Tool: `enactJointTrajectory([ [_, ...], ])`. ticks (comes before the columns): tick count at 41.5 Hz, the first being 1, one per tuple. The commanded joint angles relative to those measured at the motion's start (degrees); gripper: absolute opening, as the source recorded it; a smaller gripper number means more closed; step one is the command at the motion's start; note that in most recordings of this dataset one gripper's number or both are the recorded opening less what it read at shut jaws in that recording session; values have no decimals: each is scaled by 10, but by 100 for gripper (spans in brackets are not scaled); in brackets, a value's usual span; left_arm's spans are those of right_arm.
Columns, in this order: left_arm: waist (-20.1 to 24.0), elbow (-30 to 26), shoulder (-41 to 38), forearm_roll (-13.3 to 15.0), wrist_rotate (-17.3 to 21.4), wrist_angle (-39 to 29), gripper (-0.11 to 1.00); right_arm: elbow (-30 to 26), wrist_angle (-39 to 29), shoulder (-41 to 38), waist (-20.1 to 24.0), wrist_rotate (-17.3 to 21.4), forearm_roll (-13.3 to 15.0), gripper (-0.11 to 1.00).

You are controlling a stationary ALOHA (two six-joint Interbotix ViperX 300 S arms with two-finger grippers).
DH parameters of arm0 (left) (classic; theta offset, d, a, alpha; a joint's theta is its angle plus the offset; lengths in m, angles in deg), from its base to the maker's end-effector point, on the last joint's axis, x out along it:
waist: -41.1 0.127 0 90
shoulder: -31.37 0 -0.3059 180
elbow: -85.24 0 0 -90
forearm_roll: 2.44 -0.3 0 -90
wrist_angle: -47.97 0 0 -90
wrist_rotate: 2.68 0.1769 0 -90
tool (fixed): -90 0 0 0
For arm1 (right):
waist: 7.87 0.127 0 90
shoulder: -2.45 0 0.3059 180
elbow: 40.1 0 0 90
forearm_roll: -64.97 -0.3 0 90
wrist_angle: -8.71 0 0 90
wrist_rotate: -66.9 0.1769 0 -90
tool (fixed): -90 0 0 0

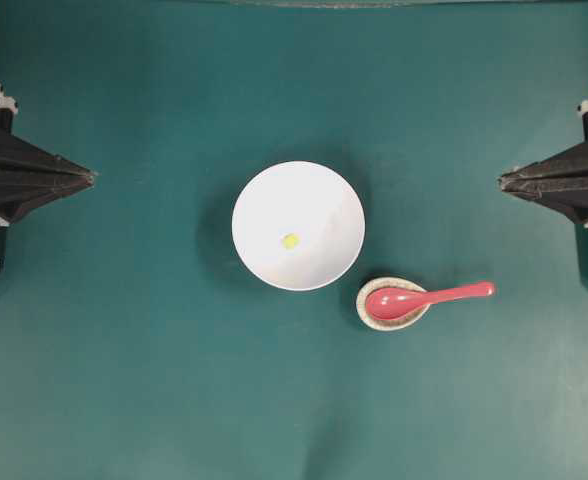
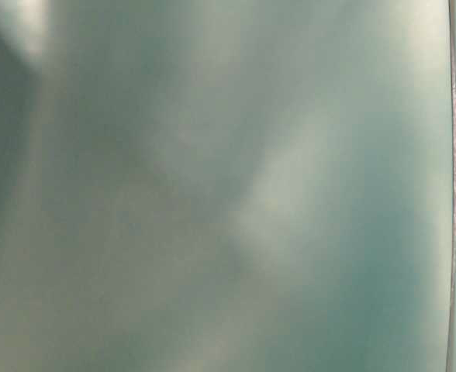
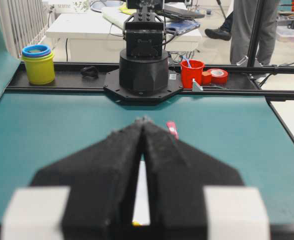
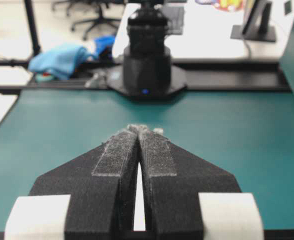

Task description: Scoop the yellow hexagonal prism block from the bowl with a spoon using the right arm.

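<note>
Resting at the middle of my green tabletop [image 1: 124,380], the white bowl [image 1: 298,225] serves as the fixed mark for everything around it. Inside the bowl, a little off its centre toward the near-left side, lies the yellow hexagonal prism block [image 1: 290,241], tiny against the white. Just beside the bowl's lower-right rim sits a small speckled beige dish [image 1: 392,304]; the head of the pinkish-red spoon [image 1: 429,297] lies in that dish, and its handle runs out to the right, away from the bowl, over the dish's edge.

My left claw [image 1: 92,177] waits well apart from the bowl on its left, clenched, the two black fingers [image 3: 112,165] meeting at their tips and holding nothing. My right claw [image 1: 501,181] mirrors it on the bowl's far right, also clenched and empty, its padded fingers [image 4: 159,155] pressed together at the point. Both tips aim level toward the bowl across the bare cloth.

From my left wrist, a sliver of white shows through the slit between the fingers, and the red spoon handle peeks just right of the claw's tip, with the opposite arm's black base [image 3: 144,65] beyond. From the table-level camera I can make out only a blurred green surface and a white curve at the right edge.
</note>
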Motion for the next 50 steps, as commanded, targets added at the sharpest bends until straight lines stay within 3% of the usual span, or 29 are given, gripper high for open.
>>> enactJointTrajectory([
  [1, 2, -15, -4, -9, 4, -11, 0, -12, 3, -3, -8, -3, 1, 0],
  [9, 2, -16, -6, -9, 3, -21, 0, -35, -48, -4, -8, -1, 1, 0],
  [22, 2, -18, 1, -9, 3, -21, 0, -38, -69, -6, -8, -1, 1, 2],
  [25, 2, -18, 2, -9, 3, -22, 0, -38, -75, -9, -8, -3, 0, 9],
  [32, 2, -17, -3, -9, 3, -25, 0, -40, -96, -23, -15, -4, 1, 40],
  [35, 2, -17, -4, -9, 4, -25, 0, -41, -105, -31, -15, 1, 1, 47],
  [50, 2, -17, 0, -10, 4, -36, 0, -37, -128, -94, -15, 13, -20, 47],
])
